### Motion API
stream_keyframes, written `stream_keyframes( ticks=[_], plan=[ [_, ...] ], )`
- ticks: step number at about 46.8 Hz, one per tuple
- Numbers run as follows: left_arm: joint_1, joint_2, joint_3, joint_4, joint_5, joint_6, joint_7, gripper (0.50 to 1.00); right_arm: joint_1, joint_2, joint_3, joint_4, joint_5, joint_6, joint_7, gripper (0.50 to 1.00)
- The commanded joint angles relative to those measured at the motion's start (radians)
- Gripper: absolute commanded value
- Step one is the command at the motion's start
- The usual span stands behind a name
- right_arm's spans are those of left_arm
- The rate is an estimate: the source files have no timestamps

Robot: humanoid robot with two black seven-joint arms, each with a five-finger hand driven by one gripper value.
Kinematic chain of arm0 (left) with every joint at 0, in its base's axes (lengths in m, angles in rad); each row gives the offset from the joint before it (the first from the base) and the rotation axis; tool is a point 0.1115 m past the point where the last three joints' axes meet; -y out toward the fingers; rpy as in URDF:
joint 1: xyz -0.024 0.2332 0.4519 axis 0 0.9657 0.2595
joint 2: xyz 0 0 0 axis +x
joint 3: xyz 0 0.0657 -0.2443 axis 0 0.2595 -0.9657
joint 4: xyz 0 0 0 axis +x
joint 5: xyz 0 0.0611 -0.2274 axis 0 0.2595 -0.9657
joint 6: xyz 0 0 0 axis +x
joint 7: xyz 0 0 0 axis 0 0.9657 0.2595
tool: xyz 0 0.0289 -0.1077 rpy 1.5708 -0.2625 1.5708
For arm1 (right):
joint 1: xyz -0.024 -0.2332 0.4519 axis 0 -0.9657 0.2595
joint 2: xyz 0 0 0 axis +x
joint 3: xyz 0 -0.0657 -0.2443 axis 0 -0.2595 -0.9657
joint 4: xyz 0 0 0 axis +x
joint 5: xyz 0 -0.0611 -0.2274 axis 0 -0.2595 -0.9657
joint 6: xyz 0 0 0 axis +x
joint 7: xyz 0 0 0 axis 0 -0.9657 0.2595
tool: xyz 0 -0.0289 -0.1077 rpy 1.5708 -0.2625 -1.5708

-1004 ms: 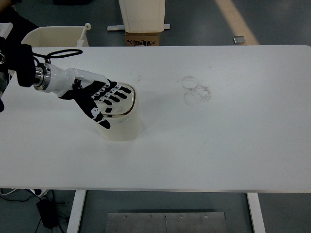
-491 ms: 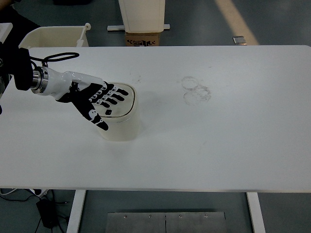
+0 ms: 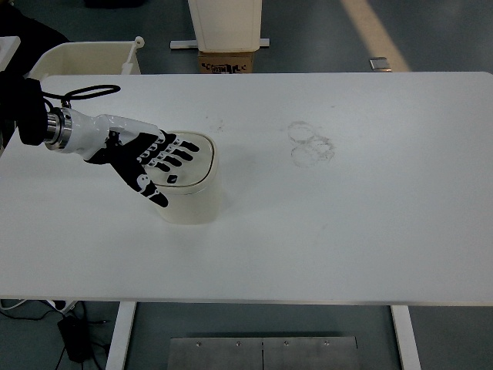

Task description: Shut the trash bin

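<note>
our left hand (image 3: 146, 159) lies flat over the top of the trash bin (image 3: 191, 194), fingers (image 3: 179, 153) stretched out and spread across its lid (image 3: 192, 158), gripping nothing. we see the cream bin standing upright on the left half of the white table (image 3: 347, 223). faint ring marks (image 3: 310, 143) sit well apart to its right.
</note>
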Motion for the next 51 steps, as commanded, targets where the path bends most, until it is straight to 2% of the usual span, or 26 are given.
stream_keyframes(
  ticks=[1, 51],
  plan=[
    [0.006, -0.001, 0.0, 0.002, 0.0, 0.001, 0.0, 1.0, 0.0, 0.0, 0.0, 0.0, 0.0, 0.0, 0.0, 0.991],
    [0.014, -0.006, -0.001, 0.004, 0.0, 0.001, 0.0, 1.0, 0.0, 0.0, 0.0, 0.0, 0.0, 0.0, 0.0, 0.991]
  ],
)
